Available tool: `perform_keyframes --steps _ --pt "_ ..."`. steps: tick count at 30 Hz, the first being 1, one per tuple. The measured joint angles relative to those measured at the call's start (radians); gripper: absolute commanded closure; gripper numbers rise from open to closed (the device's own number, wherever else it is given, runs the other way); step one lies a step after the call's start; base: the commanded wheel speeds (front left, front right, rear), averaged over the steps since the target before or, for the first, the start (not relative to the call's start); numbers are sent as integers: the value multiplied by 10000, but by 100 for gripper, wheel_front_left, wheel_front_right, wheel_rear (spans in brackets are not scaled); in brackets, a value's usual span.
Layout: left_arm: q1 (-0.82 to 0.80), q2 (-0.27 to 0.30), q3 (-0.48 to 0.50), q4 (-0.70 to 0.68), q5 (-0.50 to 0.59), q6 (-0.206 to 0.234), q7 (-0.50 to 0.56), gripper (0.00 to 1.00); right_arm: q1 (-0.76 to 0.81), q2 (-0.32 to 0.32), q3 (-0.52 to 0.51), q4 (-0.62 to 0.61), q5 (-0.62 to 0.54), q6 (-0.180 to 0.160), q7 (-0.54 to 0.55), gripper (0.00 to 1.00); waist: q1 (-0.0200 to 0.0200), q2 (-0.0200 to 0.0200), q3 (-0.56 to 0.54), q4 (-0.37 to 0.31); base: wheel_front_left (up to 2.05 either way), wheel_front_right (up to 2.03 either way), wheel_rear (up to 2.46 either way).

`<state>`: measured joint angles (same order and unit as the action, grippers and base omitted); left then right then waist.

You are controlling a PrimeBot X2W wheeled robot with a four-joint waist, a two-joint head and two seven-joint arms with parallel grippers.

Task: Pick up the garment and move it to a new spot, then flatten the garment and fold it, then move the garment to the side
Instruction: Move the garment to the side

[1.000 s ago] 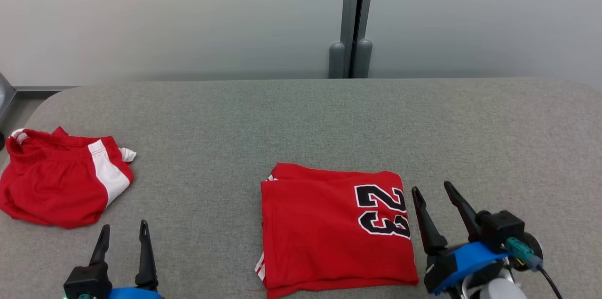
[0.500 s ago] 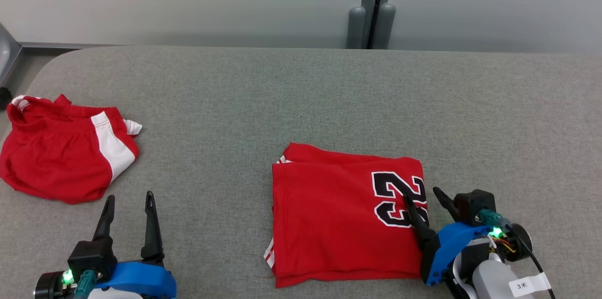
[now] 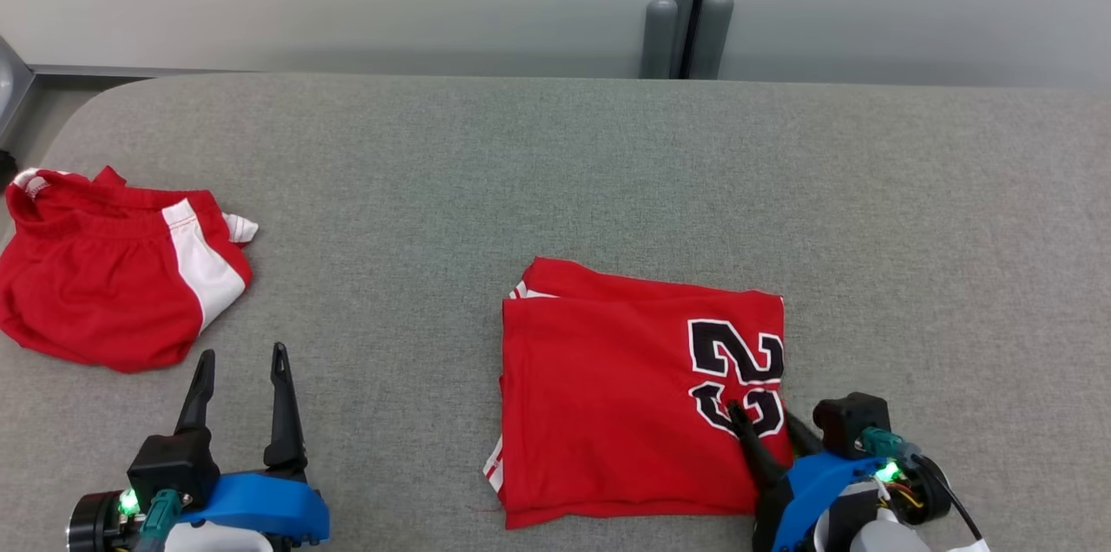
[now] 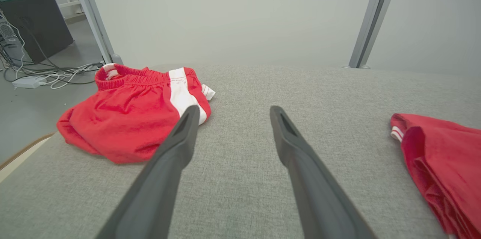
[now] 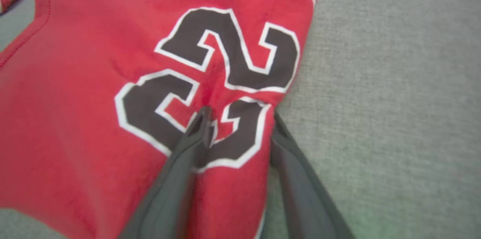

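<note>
**Folded garment at centre front, right end effector astride its edge**

At the far left of the grey counter [image 3: 521,170] lies a rumpled pair of red shorts [image 3: 95,292] with a white side stripe. The head view's left border cuts off their outer edge. In the left wrist view their gathered waistband faces away, and loose cables [image 4: 45,73] trail over the floor beyond the counter's corner.

Just right of the shorts, near the front, the left end effector [image 3: 243,352] hovers with its two fingers wide apart and nothing between them. Bare counter shows through the gap in its own wrist view [image 4: 235,110], and one fingertip overlaps the shorts' stripe there.

The garment [image 3: 608,396], a red jersey, rests at centre front, folded into a rough rectangle. White trim peeks out at its left side, and the layers underneath are hidden. The left wrist view catches just its near corner [image 4: 443,156], cut by the frame.

A black number [image 3: 738,361] edged in white sits by the garment's right edge. There the right end effector [image 3: 764,415] straddles that edge. One finger presses on the number, the other stands beside the cloth, partly hidden behind it in the head view. Its wrist view [image 5: 240,113] shows the fingers apart with a ridge of fabric between them. Whether that fabric is truly pinched is hard to make out.
</note>
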<state>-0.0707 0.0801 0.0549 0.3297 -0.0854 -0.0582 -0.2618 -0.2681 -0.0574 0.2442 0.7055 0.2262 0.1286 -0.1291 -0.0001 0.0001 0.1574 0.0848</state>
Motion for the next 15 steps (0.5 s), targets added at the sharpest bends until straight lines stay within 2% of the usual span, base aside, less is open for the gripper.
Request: perform_keyframes --steps 7,15 --pt "-271 -13 38 -215 59 0 0 0 -1006 -33 -136 -102 -510 21 -186 100 1 1 322 -145 0 0 0" --pt "-969 33 98 -911 111 -27 2 0 -3162 -1248 -228 -339 -775 21 23 100 3 1 1186 -350 0 0 0"
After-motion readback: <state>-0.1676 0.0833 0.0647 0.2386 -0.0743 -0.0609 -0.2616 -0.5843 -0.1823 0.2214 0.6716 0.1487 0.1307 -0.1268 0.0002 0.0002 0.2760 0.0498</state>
